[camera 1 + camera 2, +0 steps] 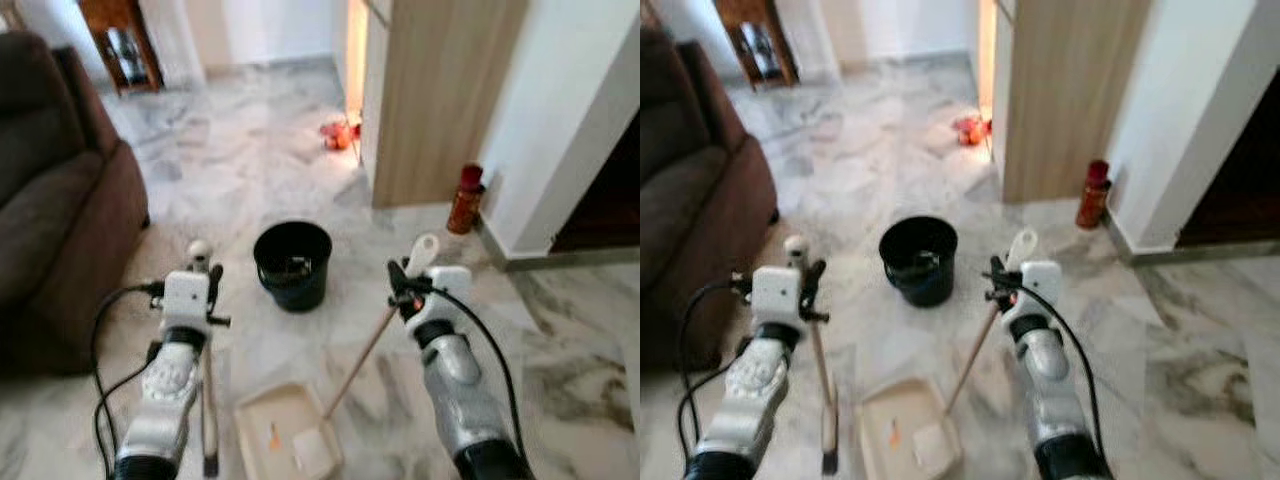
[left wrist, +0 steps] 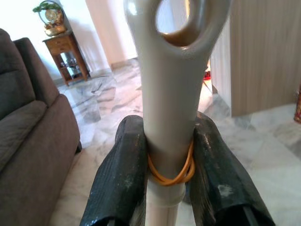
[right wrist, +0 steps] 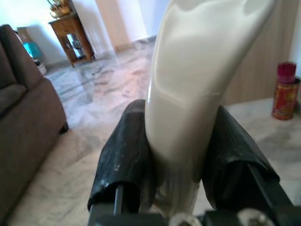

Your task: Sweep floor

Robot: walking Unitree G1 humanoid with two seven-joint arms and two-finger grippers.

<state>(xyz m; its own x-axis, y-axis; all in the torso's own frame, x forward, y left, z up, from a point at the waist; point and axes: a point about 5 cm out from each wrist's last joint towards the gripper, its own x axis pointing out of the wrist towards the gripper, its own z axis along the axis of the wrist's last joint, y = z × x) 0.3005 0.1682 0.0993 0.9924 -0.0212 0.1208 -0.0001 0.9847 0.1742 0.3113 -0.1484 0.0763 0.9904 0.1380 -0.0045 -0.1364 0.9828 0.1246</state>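
While left gripper [image 1: 205, 272] clamps broom handle [image 2: 171, 117] | right gripper [image 1: 405, 275] grips dustpan handle [image 3: 188, 103] | tilt dustpan [image 1: 285, 432], you'll spill debris.

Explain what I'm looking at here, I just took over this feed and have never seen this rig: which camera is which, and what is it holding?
This is a humanoid robot with two silver arms. The two wide pictures come from its head, looking down at a marble floor. The two close-ups come from wrist cameras looking along each end effector's black fingers.

The left end effector is shut on a broom handle; an orange rubber band circles the handle there. The right end effector is shut on a dustpan handle, which slants down to the beige dustpan on the floor between the arms; small debris lies in it.

Ahead stand a black bucket, a brown sofa on the left and a red can by the wall.
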